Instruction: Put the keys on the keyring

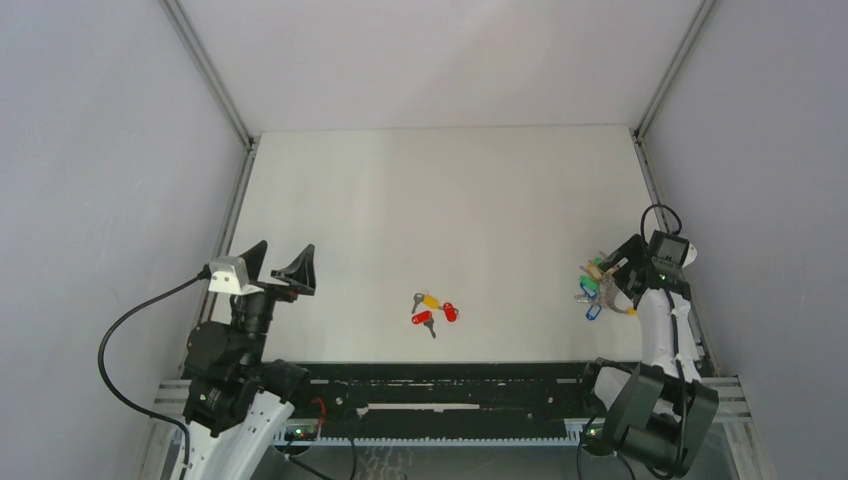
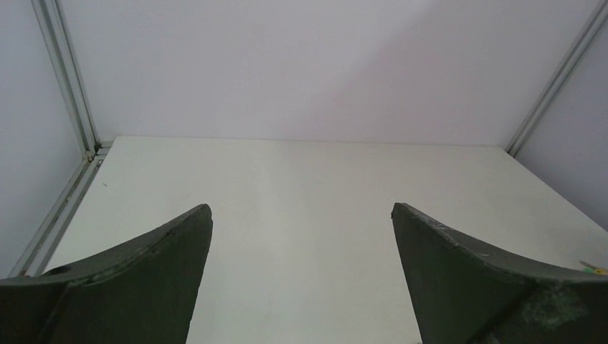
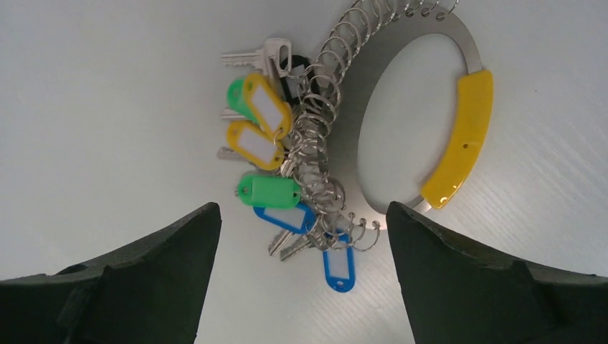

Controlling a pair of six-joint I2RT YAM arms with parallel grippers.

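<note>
The loose keys (image 1: pixel 432 309), with red and yellow oval tags, lie in a small cluster on the white table near its front middle. The keyring (image 1: pixel 598 288) lies at the right side of the table. In the right wrist view its silver ring (image 3: pixel 401 129) carries a yellow curved band (image 3: pixel 462 140) and a bunch of green, yellow and blue tags (image 3: pixel 276 165) on small split rings. My right gripper (image 3: pixel 301 215) is open and hovers just above the keyring, fingers to either side of the blue tags. My left gripper (image 1: pixel 282 262) is open and empty at the left, raised over the table.
The white table (image 1: pixel 440 210) is enclosed by grey walls with aluminium corner posts (image 1: pixel 205 68). A black rail (image 1: pixel 440 385) runs along the near edge between the arm bases. A cable (image 1: pixel 120 340) loops beside the left arm.
</note>
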